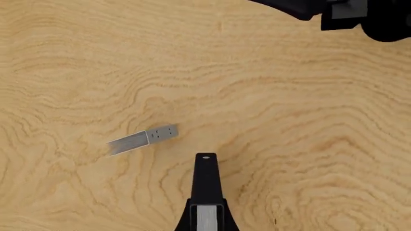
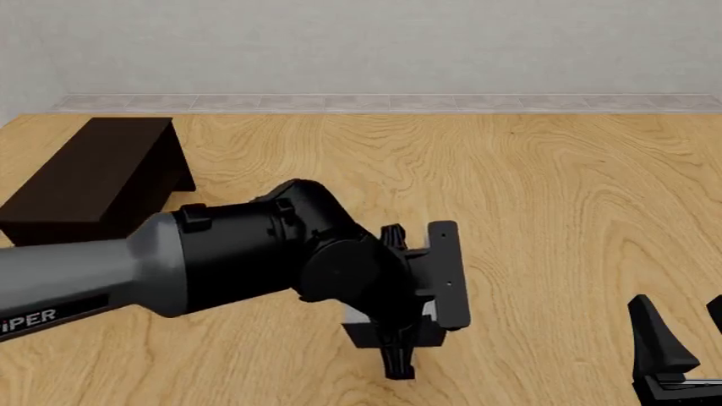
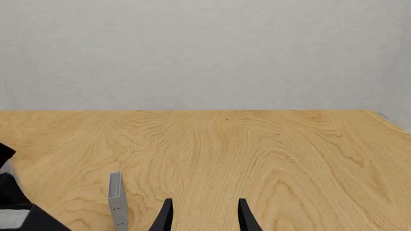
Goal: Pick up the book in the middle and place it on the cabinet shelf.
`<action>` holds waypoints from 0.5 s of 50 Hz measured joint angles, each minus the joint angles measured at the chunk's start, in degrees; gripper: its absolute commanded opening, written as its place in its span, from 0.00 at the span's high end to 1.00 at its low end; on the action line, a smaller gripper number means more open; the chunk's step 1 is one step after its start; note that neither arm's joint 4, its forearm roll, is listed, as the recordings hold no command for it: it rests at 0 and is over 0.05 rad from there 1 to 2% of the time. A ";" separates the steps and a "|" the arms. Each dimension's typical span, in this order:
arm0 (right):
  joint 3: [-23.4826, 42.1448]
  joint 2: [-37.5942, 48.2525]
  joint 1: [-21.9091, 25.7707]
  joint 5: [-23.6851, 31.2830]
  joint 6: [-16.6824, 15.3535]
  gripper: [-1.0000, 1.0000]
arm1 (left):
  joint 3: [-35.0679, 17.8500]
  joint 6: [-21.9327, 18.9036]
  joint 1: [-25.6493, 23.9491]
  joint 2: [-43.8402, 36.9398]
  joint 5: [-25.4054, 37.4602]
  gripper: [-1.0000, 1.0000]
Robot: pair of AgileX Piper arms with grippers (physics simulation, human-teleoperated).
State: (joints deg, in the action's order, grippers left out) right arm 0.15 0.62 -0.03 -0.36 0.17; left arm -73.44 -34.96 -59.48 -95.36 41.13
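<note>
- Book: I find no thick black book in any view. In the front view the left arm (image 2: 226,254) covers the middle of the table (image 2: 542,186), so the book may lie behind it; I cannot tell.
- Cabinet shelf (image 2: 90,178): far left of the table, flat top bare, well apart from both grippers.
- Left gripper (image 1: 205,161): pointed down at the tabletop; its wrist view shows only one dark finger outline, so I cannot tell its opening. Nothing shows in it.
- Right gripper (image 3: 204,214): low at the near right, fingers narrowly parted, holding nothing.
- Grey slab (image 1: 141,139): thin and upright near the left gripper, also seen from the right wrist (image 3: 115,199); not the target.
- Handling, as I judge it: a thick book should be stiff and fairly heavy, with smooth covers that may slip. I would clamp across the closed covers near the spine, so the pages stay shut.
</note>
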 measured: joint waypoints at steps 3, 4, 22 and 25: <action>0.00 0.00 0.00 0.00 0.00 0.00 | -0.41 -0.42 0.23 0.50 0.45 1.00; 0.00 0.00 0.00 0.00 0.00 0.00 | -0.52 -0.56 0.30 0.66 0.57 1.00; 0.00 0.00 0.00 0.00 0.00 0.00 | -3.25 -3.04 2.05 3.86 3.74 1.00; 0.00 0.00 0.00 0.00 0.00 0.00 | -3.83 -3.47 2.52 4.24 4.26 1.00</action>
State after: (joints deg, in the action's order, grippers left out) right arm 0.15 0.62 -0.03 -0.36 0.16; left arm -77.26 -38.43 -56.97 -91.12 45.40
